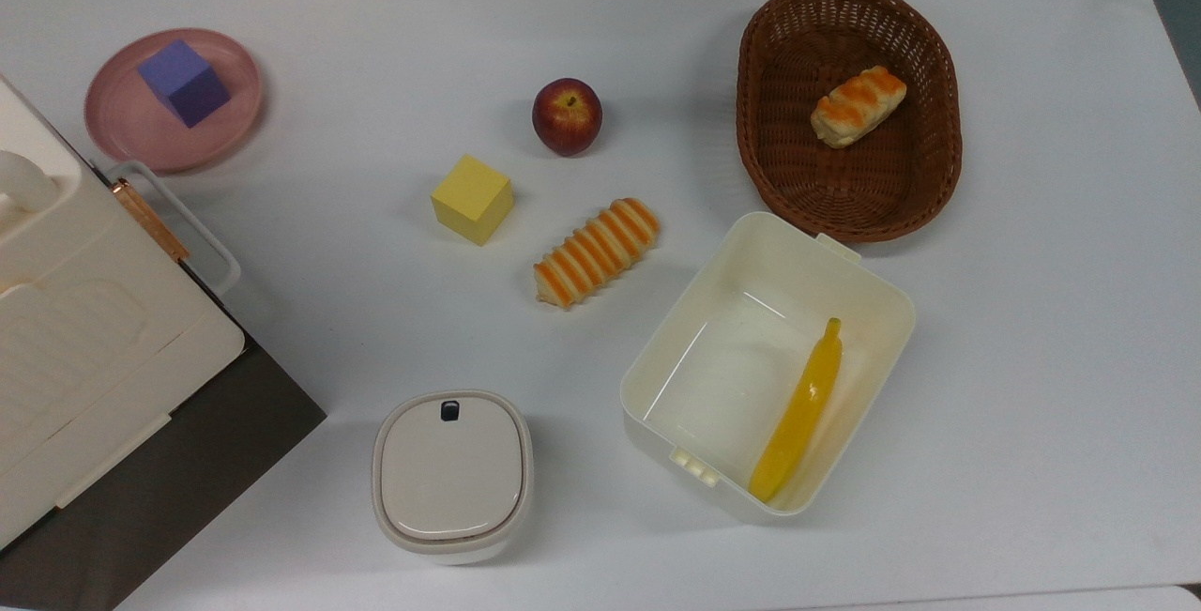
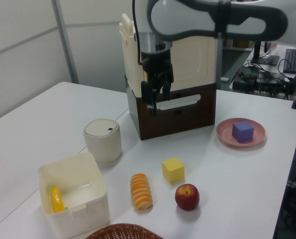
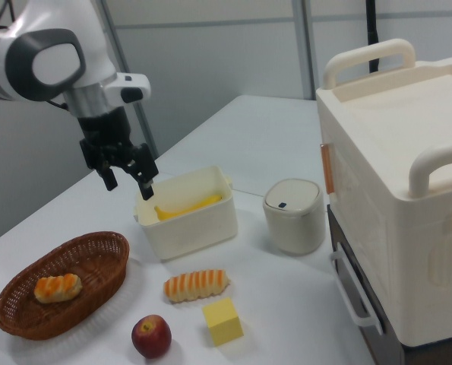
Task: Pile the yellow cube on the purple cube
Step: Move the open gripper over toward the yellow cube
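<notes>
Yellow cube (image 1: pixel 472 199) rests flat on the white table (image 1: pixel 1032 311), free of any contact, with the apple (image 1: pixel 567 115) near it and the striped bread roll (image 1: pixel 595 252) just beside it. The purple cube (image 1: pixel 184 83) sits on the pink plate (image 1: pixel 122 128), well apart from the yellow cube, close to the cream-and-brown storage box (image 1: pixel 84 339).

The gripper (image 3: pixel 128 176) hangs high above the table, its fingers spread apart with nothing between them. The grasp is not yet begun.

Risks from this state:
- The bread roll lies close to one side of the yellow cube; a finger descending on that side could strike or push it.
- The yellow cube sits rotated relative to the table edges; a gripper not aligned to its faces could pinch corners and twist it.
- The purple cube appears slightly smaller than the yellow one, so an off-centre release could let the yellow cube tip off onto the plate.
- The storage box stands near the plate and may obstruct the arm during placement.

View differences: the top view gives the table layout, including the banana (image 1: pixel 798 412) in the open bin (image 1: pixel 882 282) and the pastry in the wicker basket (image 1: pixel 943 160). The left view (image 2: pixel 155 99) and right view show the gripper's height and finger spread.
</notes>
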`<act>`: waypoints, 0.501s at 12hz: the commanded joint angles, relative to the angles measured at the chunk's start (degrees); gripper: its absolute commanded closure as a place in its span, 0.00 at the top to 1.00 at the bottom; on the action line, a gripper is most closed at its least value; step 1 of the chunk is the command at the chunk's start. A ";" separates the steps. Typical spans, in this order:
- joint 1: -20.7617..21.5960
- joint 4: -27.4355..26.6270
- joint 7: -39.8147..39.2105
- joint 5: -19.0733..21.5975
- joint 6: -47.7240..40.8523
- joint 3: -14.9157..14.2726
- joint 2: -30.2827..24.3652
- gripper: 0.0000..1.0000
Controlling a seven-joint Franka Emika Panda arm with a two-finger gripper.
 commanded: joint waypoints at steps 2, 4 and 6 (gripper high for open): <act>-0.09 -0.40 0.46 -0.83 0.73 -0.94 0.73 1.00; -0.09 -0.40 -0.42 -0.92 0.73 -0.85 0.73 1.00; -0.27 -0.49 -2.61 -0.92 0.74 -0.94 0.90 1.00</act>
